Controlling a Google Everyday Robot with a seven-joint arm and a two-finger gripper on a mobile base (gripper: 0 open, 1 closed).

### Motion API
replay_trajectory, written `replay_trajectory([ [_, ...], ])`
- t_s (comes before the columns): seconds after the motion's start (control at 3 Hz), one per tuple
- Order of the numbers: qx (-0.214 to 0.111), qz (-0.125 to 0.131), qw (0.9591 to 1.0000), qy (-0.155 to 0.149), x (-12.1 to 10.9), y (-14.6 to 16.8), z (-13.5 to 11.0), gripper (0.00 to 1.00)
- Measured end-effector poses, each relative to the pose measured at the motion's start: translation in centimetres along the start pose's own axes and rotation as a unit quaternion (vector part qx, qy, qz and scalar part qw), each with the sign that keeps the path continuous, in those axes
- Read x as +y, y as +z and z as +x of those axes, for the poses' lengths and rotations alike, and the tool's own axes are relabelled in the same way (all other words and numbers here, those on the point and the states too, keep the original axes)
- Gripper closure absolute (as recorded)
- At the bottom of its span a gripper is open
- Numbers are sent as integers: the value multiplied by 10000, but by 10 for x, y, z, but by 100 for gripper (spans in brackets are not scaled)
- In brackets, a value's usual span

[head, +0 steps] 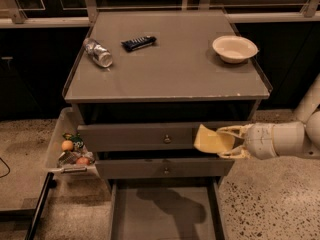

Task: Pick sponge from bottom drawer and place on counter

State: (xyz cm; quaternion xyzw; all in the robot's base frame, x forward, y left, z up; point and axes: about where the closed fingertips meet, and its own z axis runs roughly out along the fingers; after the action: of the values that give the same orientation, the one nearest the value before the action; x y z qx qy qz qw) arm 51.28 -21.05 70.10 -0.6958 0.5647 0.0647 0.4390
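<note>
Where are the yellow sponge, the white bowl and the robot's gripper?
sponge (210,139): camera view, middle of its yellow face.
white bowl (235,47): camera view, its inner hollow.
gripper (225,142): camera view, between its fingertips, clamping the sponge above the bottom drawer (135,219).

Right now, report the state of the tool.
The tool: shut on the small pale yellow flat sponge, in front of the two grey upper drawers, above the open wide grey bottom drawer.

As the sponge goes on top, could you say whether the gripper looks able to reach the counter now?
Probably yes: the gripper, shut on the sponge, is in front of the upper drawers; nothing blocks lifting it, and the counter is bare near its front.
</note>
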Motion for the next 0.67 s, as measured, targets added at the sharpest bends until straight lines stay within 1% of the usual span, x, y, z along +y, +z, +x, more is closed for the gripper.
replay_trajectory([
  [0.33,339,38,9994,109,-32,-19,-20,100],
  [0.67,622,-41,9980,-104,-58,-41,-56,100],
])
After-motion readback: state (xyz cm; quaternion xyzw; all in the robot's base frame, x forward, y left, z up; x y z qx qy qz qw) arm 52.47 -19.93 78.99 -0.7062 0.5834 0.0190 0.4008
